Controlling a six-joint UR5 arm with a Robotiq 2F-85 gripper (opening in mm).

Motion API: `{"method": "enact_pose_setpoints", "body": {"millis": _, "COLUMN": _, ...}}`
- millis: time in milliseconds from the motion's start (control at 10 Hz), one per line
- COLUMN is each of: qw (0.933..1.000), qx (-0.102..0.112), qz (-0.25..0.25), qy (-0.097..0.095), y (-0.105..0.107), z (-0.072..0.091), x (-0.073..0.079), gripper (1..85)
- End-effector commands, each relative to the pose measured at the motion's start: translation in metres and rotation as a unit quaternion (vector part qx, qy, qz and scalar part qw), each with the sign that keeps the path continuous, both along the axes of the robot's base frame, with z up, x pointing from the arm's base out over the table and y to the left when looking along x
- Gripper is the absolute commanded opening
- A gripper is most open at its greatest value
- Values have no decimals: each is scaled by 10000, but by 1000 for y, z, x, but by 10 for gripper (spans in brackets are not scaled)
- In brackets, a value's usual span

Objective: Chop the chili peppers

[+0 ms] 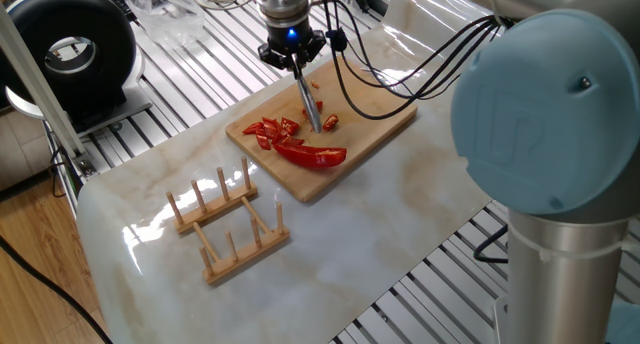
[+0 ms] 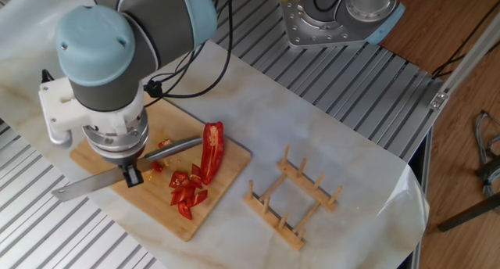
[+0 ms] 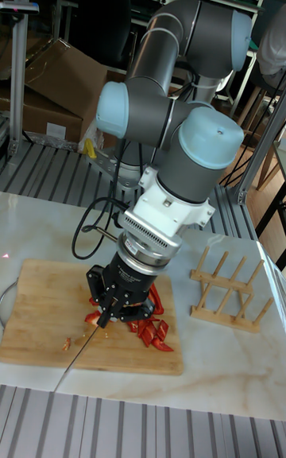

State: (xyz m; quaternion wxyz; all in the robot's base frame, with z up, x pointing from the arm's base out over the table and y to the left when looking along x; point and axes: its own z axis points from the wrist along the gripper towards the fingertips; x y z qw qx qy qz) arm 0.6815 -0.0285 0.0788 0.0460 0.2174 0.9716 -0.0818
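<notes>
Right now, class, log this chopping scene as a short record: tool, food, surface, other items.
tool: knife, gripped in the hand, blade over the board
food: chili peppers, one long half uncut, small red bits beside it
surface: wooden cutting board on the marble table
other items: wooden rack beside the board

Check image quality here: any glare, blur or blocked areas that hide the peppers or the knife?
One fixed view: sharp; window glare streaks the table, not the board; peppers clear. The other fixed view: the arm's wrist covers part of the board, knife still readable. Tall fixed view: dim background, gripper hides some peppers, blade thin and hard to see.
</notes>
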Motion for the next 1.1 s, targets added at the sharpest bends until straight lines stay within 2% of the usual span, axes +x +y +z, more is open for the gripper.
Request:
{"method": "enact_pose_setpoints", "body": {"millis": 0, "qw": 9996, "qx": 80, "qz": 222, "qy": 149, "y": -1, "z": 1, "x": -11, "gripper": 13}}
{"method": "enact_pose_setpoints", "body": {"millis": 200, "qw": 9991, "qx": 65, "qz": 383, "qy": 163, "y": -1, "z": 5, "x": -14, "gripper": 13}}
{"method": "enact_pose_setpoints", "body": {"millis": 300, "qw": 9987, "qx": 72, "qz": 501, "qy": 113, "y": -1, "z": 9, "x": -11, "gripper": 13}}
{"method": "enact_pose_setpoints", "body": {"millis": 500, "qw": 9972, "qx": 218, "qz": 717, "qy": 70, "y": 4, "z": 15, "x": -10, "gripper": 13}}
{"method": "enact_pose_setpoints", "body": {"millis": 600, "qw": 9971, "qx": 190, "qz": 742, "qy": 14, "y": 2, "z": 19, "x": -7, "gripper": 13}}
{"method": "enact_pose_setpoints", "body": {"millis": 700, "qw": 9982, "qx": 116, "qz": 581, "qy": 8, "y": -3, "z": 23, "x": -9, "gripper": 13}}
{"method": "enact_pose_setpoints", "body": {"millis": 800, "qw": 9991, "qx": -70, "qz": 416, "qy": 65, "y": -16, "z": 26, "x": -15, "gripper": 13}}
{"method": "enact_pose_setpoints", "body": {"millis": 900, "qw": 9996, "qx": -93, "qz": 276, "qy": 62, "y": -22, "z": 26, "x": -19, "gripper": 13}}
{"method": "enact_pose_setpoints", "body": {"millis": 1000, "qw": 9999, "qx": -90, "qz": 77, "qy": -32, "y": -25, "z": 23, "x": -17, "gripper": 13}}
